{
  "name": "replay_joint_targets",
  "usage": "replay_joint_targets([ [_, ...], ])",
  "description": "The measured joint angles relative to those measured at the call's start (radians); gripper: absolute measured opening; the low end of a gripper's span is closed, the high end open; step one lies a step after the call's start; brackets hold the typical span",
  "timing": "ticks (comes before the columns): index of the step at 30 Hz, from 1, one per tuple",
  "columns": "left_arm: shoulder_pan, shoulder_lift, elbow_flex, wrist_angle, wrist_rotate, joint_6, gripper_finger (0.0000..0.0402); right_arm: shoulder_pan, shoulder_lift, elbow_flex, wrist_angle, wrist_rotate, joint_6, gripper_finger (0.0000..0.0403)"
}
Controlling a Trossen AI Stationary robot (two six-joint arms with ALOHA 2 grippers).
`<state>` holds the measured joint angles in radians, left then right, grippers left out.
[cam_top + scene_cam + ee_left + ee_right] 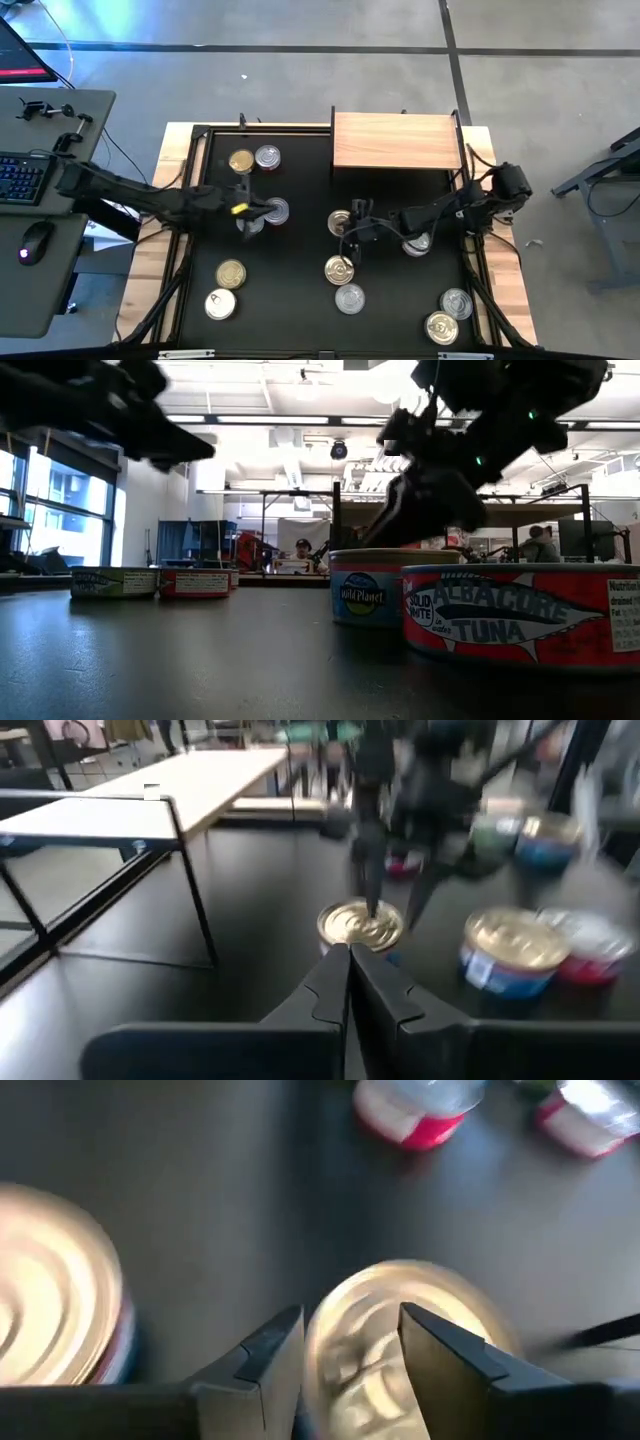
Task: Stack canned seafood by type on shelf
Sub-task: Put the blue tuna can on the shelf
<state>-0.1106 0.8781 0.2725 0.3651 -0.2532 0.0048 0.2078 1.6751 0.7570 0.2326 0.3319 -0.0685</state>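
Several short round tins stand scattered on the black table. The light-wood shelf (395,140) sits at the far edge with nothing on it. My right gripper (352,226) is open and points down over a gold-topped tin (340,222) near the table's middle. In the right wrist view its fingers (275,1352) straddle that tin's lid (400,1330); whether they touch it, I cannot tell. My left gripper (258,214) is shut and empty, hovering beside a silver-topped tin (276,211). In the left wrist view it (350,958) points toward the gold tin (360,923).
A gold tin (241,161) and a silver tin (267,156) stand at far left. Other pairs stand at near left (225,288), near middle (344,283) and near right (448,314). One silver tin (416,243) lies under the right arm. A desk with a keyboard (22,175) is left of the table.
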Motion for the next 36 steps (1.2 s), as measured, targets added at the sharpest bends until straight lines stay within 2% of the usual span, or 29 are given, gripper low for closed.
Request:
replay_joint_targets([
  [3,0.021,0.186,0.102,-0.003,0.035,0.084,0.0033,0.001,-0.071,0.0,-0.021,0.033,0.008,0.0156],
  [10,0.065,0.601,0.366,-0.027,0.212,0.266,0.0104,0.07,-0.195,-0.017,-0.234,0.022,0.145,0.0156],
  [16,0.07,0.864,0.568,-0.097,0.214,0.474,0.0117,0.168,-0.189,-0.085,-0.222,0.038,0.226,0.0156],
  [22,0.07,1.005,0.683,-0.153,0.212,0.644,0.0093,0.236,-0.189,-0.106,-0.205,0.087,0.254,0.0156],
  [27,0.07,1.06,0.725,-0.14,0.213,0.757,0.0048,0.246,-0.181,-0.106,-0.199,0.089,0.201,0.0156],
  [30,0.07,1.072,0.743,-0.14,0.216,0.761,0.0012,0.231,-0.158,-0.106,-0.193,0.122,0.16,0.0156],
  [36,0.073,1.07,0.753,-0.125,0.263,0.691,0.0001,0.197,-0.142,-0.106,-0.144,0.135,0.07,0.0187],
])
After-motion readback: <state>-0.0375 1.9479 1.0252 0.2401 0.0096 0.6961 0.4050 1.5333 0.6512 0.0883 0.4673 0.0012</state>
